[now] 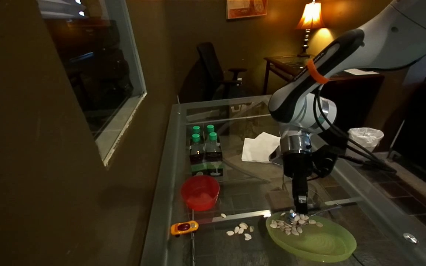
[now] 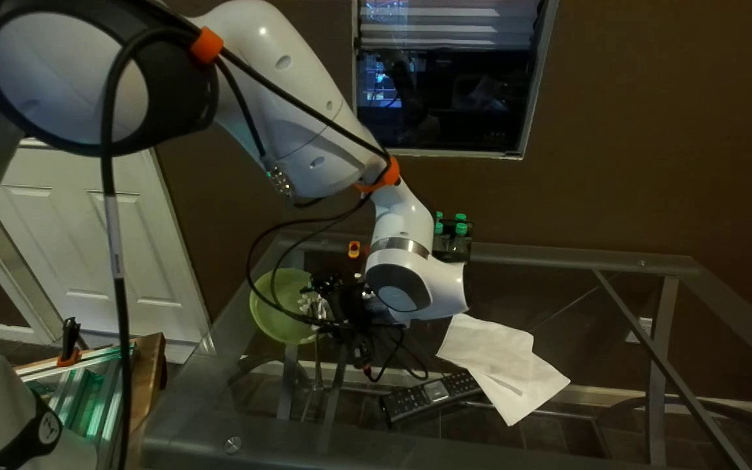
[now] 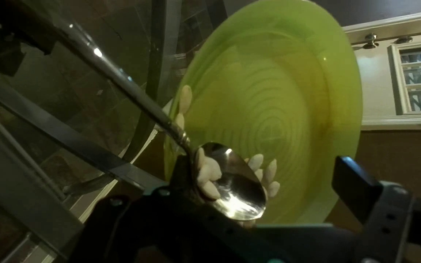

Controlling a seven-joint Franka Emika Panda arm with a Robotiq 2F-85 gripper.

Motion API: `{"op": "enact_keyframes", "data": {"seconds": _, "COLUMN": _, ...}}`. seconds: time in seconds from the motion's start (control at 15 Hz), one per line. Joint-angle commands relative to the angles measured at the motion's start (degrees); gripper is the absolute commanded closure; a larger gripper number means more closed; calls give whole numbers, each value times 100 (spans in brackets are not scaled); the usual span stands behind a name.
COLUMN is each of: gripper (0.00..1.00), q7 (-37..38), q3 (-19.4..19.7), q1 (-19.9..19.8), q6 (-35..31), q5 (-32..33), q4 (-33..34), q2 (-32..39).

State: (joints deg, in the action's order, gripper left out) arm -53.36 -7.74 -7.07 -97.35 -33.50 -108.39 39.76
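Note:
In the wrist view my gripper (image 3: 265, 166) stands open, its jaws wide apart. A metal spoon (image 3: 238, 182) lies between them, close against one finger, with several pale seeds (image 3: 208, 171) in its bowl end. Whether that finger touches the spoon I cannot tell. The handle slants up to the upper left, over the rim of a green bowl (image 3: 287, 95). More seeds lie in the bowl beside the spoon. In an exterior view the gripper (image 1: 301, 210) points down at the seed pile, inside the far side of the green bowl (image 1: 324, 242).
Loose seeds (image 1: 241, 229) are scattered on the glass table, left of the green bowl. Further left sit an orange toy car (image 1: 184, 228) and a red bowl (image 1: 200, 194). Green-capped bottles (image 1: 205, 153) stand behind. White napkins (image 2: 506, 365) and a black remote (image 2: 431, 395) lie on the table.

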Motion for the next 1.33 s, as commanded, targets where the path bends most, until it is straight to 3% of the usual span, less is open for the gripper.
{"op": "enact_keyframes", "data": {"seconds": 0.0, "gripper": 0, "q7": 68, "q3": -10, "q1": 199, "q6": -381, "q5": 58, "q4": -333, "q2": -316}}
{"op": "enact_keyframes", "data": {"seconds": 1.27, "gripper": 0, "q7": 396, "q3": -143, "q1": 823, "q6": -1551, "q5": 263, "q4": -1996, "q2": -1685}}
